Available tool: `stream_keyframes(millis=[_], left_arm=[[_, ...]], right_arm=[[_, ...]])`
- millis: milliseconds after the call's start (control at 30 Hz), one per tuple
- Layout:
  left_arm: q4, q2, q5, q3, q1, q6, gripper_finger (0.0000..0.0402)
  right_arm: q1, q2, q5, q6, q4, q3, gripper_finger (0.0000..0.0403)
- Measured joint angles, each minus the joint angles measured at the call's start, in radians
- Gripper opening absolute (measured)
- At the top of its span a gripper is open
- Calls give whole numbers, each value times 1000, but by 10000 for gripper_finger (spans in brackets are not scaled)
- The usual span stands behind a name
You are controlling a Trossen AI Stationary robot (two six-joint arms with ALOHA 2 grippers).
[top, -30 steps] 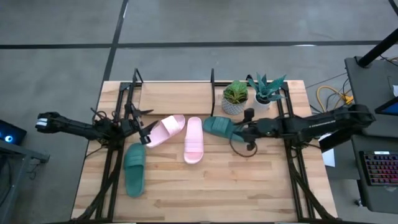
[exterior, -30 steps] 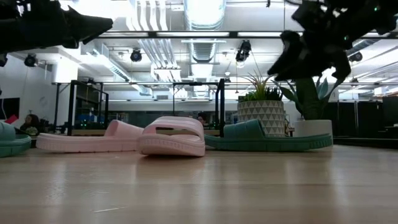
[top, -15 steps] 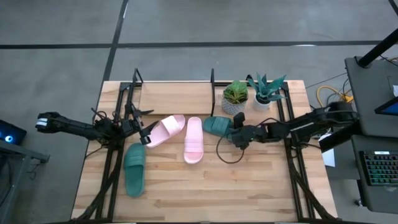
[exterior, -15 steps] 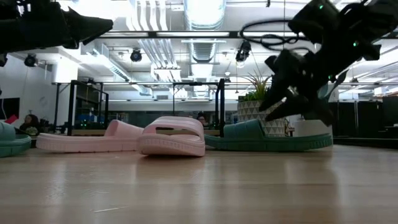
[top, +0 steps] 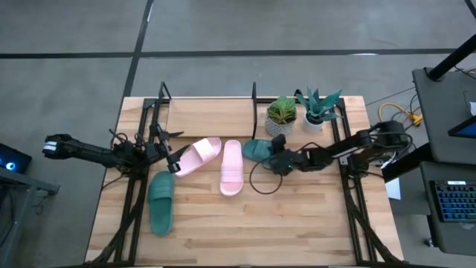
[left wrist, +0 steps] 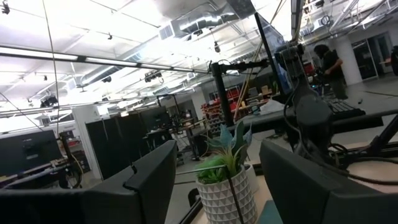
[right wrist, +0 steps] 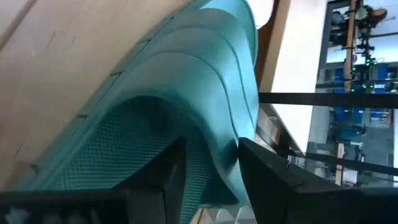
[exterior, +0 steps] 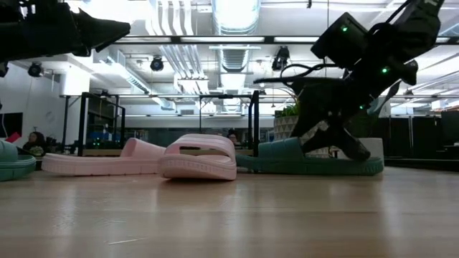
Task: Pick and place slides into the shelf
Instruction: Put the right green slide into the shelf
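The right gripper point(top: 277, 160) reaches the teal slide point(top: 256, 151) lying just before the shelf point(top: 208, 115), fingers point(right wrist: 166, 180) apart astride its strap. The left gripper point(top: 165, 147) hovers spread beside a pink slide point(top: 197, 155).

left arm point(top: 89, 152): slim, black, loose cables | right arm point(top: 357, 145): black, looping cable, green LEDs

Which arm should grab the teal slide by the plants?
Right. The right gripper is already down at that teal slide, open fingers straddling its strap. The left gripper hangs open over by the pink slide.
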Motion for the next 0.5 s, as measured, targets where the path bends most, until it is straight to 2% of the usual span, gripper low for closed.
stream_keyframes(millis=[333,500], left_arm=[[-3,0,0,-2,0,0,217],[-3,0,0,-2,0,0,217]], right_arm=[[-3,6,26,46,12,50,100],[-2,-12,87,58,-3,52,46]])
